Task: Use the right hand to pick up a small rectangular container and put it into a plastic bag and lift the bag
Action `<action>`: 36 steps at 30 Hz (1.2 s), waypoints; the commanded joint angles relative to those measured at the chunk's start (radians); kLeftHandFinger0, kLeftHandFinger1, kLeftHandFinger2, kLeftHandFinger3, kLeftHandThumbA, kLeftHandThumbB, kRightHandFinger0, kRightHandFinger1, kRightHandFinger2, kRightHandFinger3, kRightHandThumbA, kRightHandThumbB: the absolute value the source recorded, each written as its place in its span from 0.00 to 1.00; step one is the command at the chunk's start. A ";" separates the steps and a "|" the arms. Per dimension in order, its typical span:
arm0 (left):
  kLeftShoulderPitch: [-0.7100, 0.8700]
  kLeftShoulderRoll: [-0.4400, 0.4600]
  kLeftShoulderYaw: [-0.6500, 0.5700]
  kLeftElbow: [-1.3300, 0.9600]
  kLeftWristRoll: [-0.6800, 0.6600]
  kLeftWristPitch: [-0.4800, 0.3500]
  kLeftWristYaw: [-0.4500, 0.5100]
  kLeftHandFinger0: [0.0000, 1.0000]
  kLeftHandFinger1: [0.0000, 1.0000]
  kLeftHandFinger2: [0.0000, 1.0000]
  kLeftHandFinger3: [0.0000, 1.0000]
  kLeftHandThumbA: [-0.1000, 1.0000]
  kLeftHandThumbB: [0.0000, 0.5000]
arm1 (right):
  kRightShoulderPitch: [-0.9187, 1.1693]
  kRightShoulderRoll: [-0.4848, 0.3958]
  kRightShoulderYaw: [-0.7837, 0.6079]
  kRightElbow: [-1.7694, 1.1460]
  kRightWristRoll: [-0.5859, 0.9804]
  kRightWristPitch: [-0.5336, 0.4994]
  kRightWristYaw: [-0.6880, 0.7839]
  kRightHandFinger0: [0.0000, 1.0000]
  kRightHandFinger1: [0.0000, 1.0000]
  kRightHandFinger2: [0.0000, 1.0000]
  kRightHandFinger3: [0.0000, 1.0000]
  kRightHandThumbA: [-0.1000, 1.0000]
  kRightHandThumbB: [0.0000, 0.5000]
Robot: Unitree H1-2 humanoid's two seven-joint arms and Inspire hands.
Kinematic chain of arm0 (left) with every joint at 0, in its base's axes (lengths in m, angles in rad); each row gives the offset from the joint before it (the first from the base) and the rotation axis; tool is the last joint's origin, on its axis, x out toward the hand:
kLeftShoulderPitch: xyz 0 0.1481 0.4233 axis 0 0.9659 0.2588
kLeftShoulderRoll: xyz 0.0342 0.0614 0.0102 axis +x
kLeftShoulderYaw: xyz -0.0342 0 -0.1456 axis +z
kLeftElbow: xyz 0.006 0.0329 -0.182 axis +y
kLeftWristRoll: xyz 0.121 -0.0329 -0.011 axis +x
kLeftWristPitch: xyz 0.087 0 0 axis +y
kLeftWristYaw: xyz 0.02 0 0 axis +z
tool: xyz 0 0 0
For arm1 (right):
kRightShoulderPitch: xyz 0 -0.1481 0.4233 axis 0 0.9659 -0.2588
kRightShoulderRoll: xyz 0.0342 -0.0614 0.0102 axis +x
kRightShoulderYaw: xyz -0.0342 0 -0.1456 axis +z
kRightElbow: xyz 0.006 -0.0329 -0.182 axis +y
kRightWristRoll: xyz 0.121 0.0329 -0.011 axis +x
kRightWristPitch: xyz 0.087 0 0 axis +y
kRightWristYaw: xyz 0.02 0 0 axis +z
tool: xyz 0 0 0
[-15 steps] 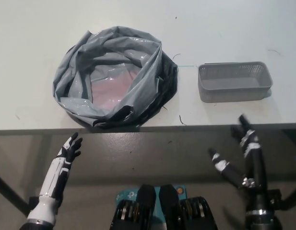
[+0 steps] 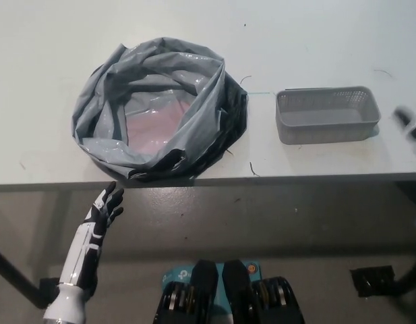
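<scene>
A pale bench [image 2: 315, 27] fills the far part of the view, its near edge running straight across the picture. On its left part sits a grey plastic bag [image 2: 160, 108], crumpled into a wide ring with its mouth open upward; a pinkish patch shows through the thin film at its bottom. To the right of the bag, apart from it, lies the small rectangular container [image 2: 328, 115], a grey mesh basket with low walls, standing upright on the bench near the near edge with nothing visible inside.

The white left robot hand [image 2: 105, 206] rests below the bench edge at the lower left, just near of the bag, fingers spread apart and gripping nothing.

The black right robot hand [image 2: 411, 128] shows only as a blurred sliver at the far right edge of the picture, just right of the container and not touching it. Whether its fingers are spread or closed cannot be told from the blur.
</scene>
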 commanded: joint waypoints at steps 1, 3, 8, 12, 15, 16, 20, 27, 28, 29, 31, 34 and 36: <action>0.015 0.004 -0.004 -0.066 -0.027 0.004 -0.019 1.00 1.00 1.00 1.00 1.00 0.34 | -0.141 -0.136 0.002 -0.075 0.035 0.264 0.175 1.00 1.00 1.00 1.00 1.00 0.63; 0.021 0.009 -0.007 -0.064 -0.021 -0.007 -0.025 1.00 1.00 1.00 1.00 1.00 0.29 | -0.236 -0.227 0.036 -0.040 0.039 0.345 0.271 1.00 1.00 1.00 1.00 1.00 0.67; 0.029 0.014 -0.008 -0.053 -0.012 -0.019 -0.031 1.00 1.00 1.00 1.00 1.00 0.32 | -0.437 -0.356 0.156 0.076 0.067 0.505 0.480 1.00 1.00 1.00 1.00 0.93 0.77; 0.038 0.013 -0.011 -0.047 -0.011 -0.020 -0.034 1.00 1.00 1.00 1.00 1.00 0.34 | -0.604 -0.417 0.317 0.250 -0.036 0.556 0.666 1.00 1.00 1.00 1.00 1.00 0.92; 0.055 0.012 -0.014 -0.047 -0.009 -0.027 -0.034 1.00 1.00 1.00 1.00 1.00 0.30 | -0.711 -0.427 0.448 0.412 -0.111 0.559 0.799 1.00 1.00 1.00 1.00 1.00 0.99; 0.059 0.012 -0.013 -0.046 -0.010 -0.030 -0.034 1.00 1.00 1.00 1.00 1.00 0.31 | -0.729 -0.424 0.473 0.448 -0.125 0.551 0.819 1.00 1.00 1.00 1.00 1.00 0.97; 0.062 0.013 -0.010 -0.042 -0.014 -0.037 -0.034 1.00 1.00 1.00 1.00 1.00 0.35 | -0.809 -0.395 0.561 0.614 -0.142 0.548 0.896 1.00 1.00 1.00 1.00 1.00 0.96; 0.064 0.008 -0.013 -0.044 -0.007 -0.026 -0.031 1.00 1.00 1.00 1.00 1.00 0.38 | -0.904 -0.341 0.665 0.867 -0.147 0.501 0.965 1.00 1.00 1.00 1.00 1.00 0.89; 0.063 0.008 -0.013 -0.042 -0.004 -0.029 -0.030 1.00 1.00 1.00 1.00 1.00 0.38 | -0.908 -0.338 0.673 0.880 -0.149 0.499 0.965 1.00 1.00 1.00 1.00 1.00 0.89; 0.060 0.008 -0.014 -0.036 -0.001 -0.038 -0.029 1.00 1.00 1.00 1.00 1.00 0.38 | -0.913 -0.330 0.697 0.903 -0.165 0.500 0.964 1.00 1.00 1.00 1.00 1.00 0.93; 0.058 0.007 -0.015 -0.032 0.000 -0.036 -0.029 1.00 1.00 1.00 1.00 1.00 0.41 | -0.919 -0.318 0.727 0.945 -0.177 0.485 0.962 1.00 1.00 1.00 1.00 1.00 0.96; 0.061 0.007 -0.017 -0.030 0.005 -0.043 -0.028 1.00 1.00 1.00 1.00 1.00 0.42 | -0.918 -0.312 0.757 0.960 -0.186 0.503 0.966 1.00 1.00 1.00 1.00 1.00 1.00; 0.061 0.008 -0.017 -0.030 0.004 -0.042 -0.029 1.00 1.00 1.00 1.00 1.00 0.44 | -0.926 -0.305 0.792 0.973 -0.200 0.518 0.980 1.00 1.00 1.00 1.00 1.00 1.00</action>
